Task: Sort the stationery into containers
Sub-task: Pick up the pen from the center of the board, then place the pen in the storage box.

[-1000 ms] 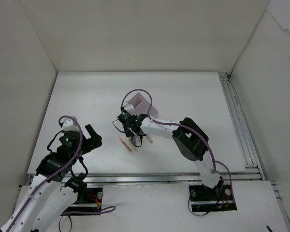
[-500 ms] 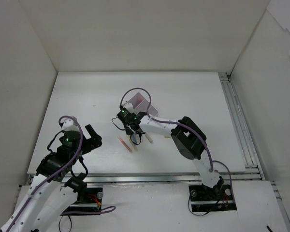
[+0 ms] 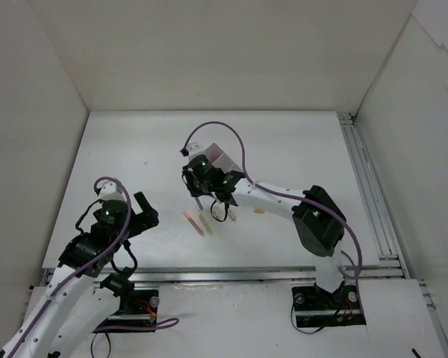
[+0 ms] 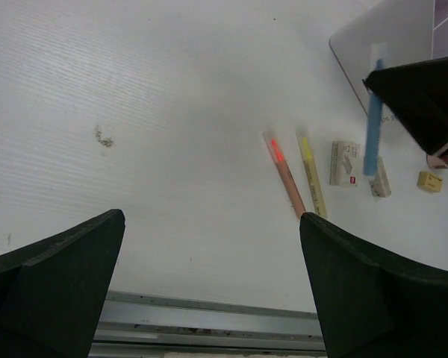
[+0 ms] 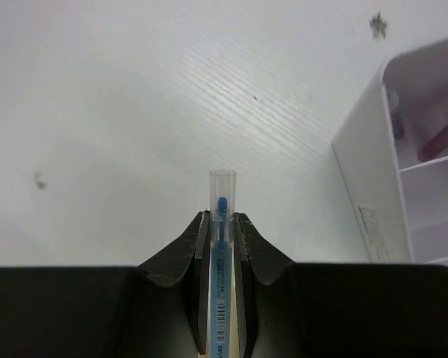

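The right gripper [image 5: 222,220] is seen from behind, its two dark fingers [image 5: 198,240] pressed against a blue pen [image 5: 222,200] that is clamped between them. The pen is held along the gripper's axis, and its clear rounded end is pushed out just past the fingertips; a barcode strip is printed on the barrel nearer the camera. Beneath it a white table [image 5: 134,112] is shown, marked by one dark speck [image 5: 378,25] at the upper right and a fainter smudge [image 5: 39,180] at the left. At the right edge a translucent box [image 5: 362,179] is partly shown, split by a divider [image 5: 433,165]; something reddish [image 5: 442,140] is glimpsed in the farther compartment.
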Tool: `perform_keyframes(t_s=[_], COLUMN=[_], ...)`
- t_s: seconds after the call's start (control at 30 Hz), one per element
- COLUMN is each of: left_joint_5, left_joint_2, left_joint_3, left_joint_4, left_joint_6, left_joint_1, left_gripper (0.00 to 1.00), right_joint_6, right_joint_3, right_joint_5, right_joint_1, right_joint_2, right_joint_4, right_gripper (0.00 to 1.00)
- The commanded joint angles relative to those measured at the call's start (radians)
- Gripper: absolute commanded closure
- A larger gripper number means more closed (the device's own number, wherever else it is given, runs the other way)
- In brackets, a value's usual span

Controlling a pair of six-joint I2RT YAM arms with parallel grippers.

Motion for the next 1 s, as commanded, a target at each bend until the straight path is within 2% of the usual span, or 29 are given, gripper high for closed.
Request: perform_keyframes(t_s=[0.0, 0.03, 0.1, 0.13, 0.2, 0.23, 0.33, 0.43, 0.57, 0.97], left_joint_5=[-0.003, -0.003, -0.003, -0.003, -0.004, -0.006, -0.014, -0.03, -0.04, -0.035], left_joint_2=[0.026, 0.029, 0.039, 0.045, 0.049, 0.052, 0.064, 0.075, 0.084, 0.202], left_joint_3=[0.032, 0.038, 0.042, 0.047, 0.05, 0.052, 0.065, 0.081, 0.093, 0.124], left_joint_4=[0.048, 0.044, 0.044, 0.045, 0.051, 0.056, 0.053, 0.044, 0.05, 0.096], left_joint_6=[0.022, 0.025, 0.028, 0.03, 0.033, 0.031, 0.031, 0.03, 0.033, 0.038], left_joint_1=[-0.003, -0.003, -0.003, -0.003, -0.003, -0.003, -0.003, -0.003, -0.003, -0.012], left_gripper=[0.0, 0.0, 0.0, 0.0, 0.0, 0.0, 0.0, 0.0, 0.0, 0.0], right_joint_6=[-0.092, -0.104, -0.135, -0.148, -0.136, -0.089, 0.018, 0.081, 0.026, 0.135], right_joint_3=[-0.137, -0.17, -0.247, -0.281, -0.299, -0.29, -0.229, -0.179, -0.184, -0.145], right_joint_5=[-0.176, -0.219, -0.331, -0.376, -0.504, -0.547, -0.692, -0.757, -0.742, -0.779], right_joint_1=[-0.049, -0.06, -0.119, -0.141, -0.211, -0.234, -0.317, -0.373, -0.394, -0.439], right_joint_2=[-0.21, -0.232, -0.261, -0.261, -0.241, -0.206, -0.118, -0.05, -0.031, 0.116], right_joint_4=[0.416, 0.556, 0.702, 0.841, 0.985, 1.112, 1.291, 1.402, 1.429, 1.643], right_gripper=[1.0, 1.0, 1.0, 1.0, 1.0, 1.0, 1.0, 1.0, 1.0, 1.0])
